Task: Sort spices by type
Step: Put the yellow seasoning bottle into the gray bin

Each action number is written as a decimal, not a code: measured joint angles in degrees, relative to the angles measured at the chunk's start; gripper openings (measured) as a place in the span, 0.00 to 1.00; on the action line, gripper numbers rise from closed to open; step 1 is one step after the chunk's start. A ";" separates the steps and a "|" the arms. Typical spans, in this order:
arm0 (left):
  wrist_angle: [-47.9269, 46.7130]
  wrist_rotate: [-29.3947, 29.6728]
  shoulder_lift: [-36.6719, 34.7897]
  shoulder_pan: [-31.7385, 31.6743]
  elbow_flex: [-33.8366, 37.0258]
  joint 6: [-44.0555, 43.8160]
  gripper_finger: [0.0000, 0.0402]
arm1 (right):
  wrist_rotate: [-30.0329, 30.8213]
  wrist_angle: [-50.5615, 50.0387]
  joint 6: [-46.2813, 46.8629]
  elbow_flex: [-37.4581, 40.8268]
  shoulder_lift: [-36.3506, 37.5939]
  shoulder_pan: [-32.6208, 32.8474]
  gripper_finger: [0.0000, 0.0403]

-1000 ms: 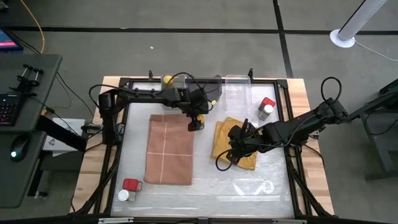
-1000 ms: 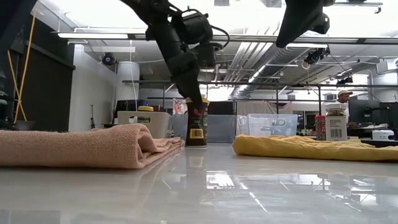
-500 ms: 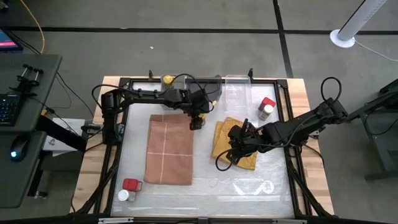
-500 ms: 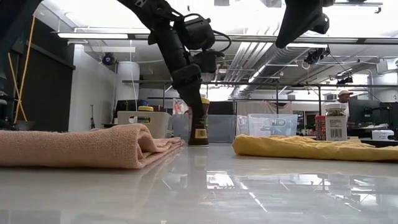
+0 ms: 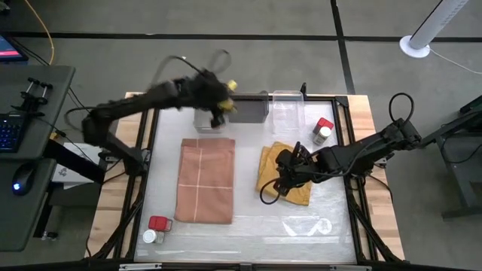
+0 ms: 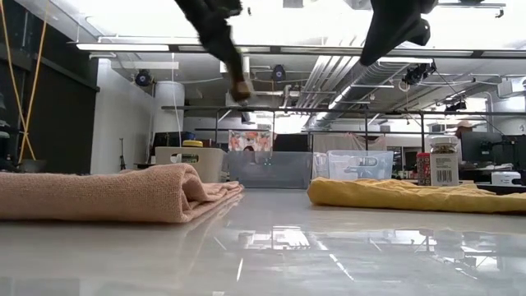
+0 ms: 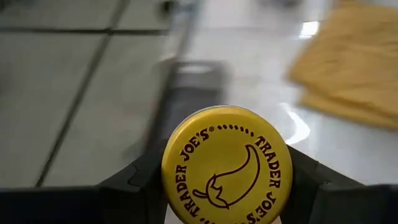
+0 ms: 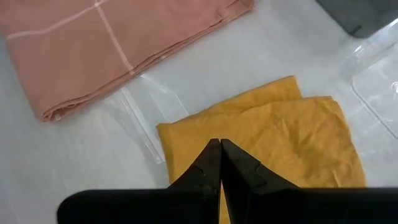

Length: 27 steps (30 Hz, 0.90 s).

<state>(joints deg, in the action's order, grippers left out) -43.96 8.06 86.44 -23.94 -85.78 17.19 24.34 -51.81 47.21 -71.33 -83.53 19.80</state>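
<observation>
Yellow-lidded jar lifted above the clear bins, lid facing the wrist camera.

The left gripper clamps the jar (Trader Joe's lid) over a clear bin beyond the pink cloth. The right gripper, fingers pressed together, hovers over the mustard cloth. A red tin and shaker stand beside that cloth.

Two dark, slender jointed arms (matte black throughout) trail looping black cables; the right gripper ends in tapered black fingers.
</observation>
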 joint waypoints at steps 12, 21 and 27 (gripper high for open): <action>2.44 -10.15 -8.77 -20.36 23.93 -8.34 0.48 | -0.72 0.46 -2.26 0.00 0.00 -1.45 0.00; 14.12 -8.57 -6.28 -21.15 28.94 -8.08 0.48 | -1.38 0.46 -2.26 0.00 0.00 -1.45 0.00; 13.36 -7.58 -1.52 -21.06 28.96 -3.16 0.48 | -1.40 0.46 -1.35 0.00 0.00 -1.45 0.00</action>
<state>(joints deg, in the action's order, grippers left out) -30.60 0.47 84.92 -45.00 -56.82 14.03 22.94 -51.35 45.86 -71.33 -83.53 18.35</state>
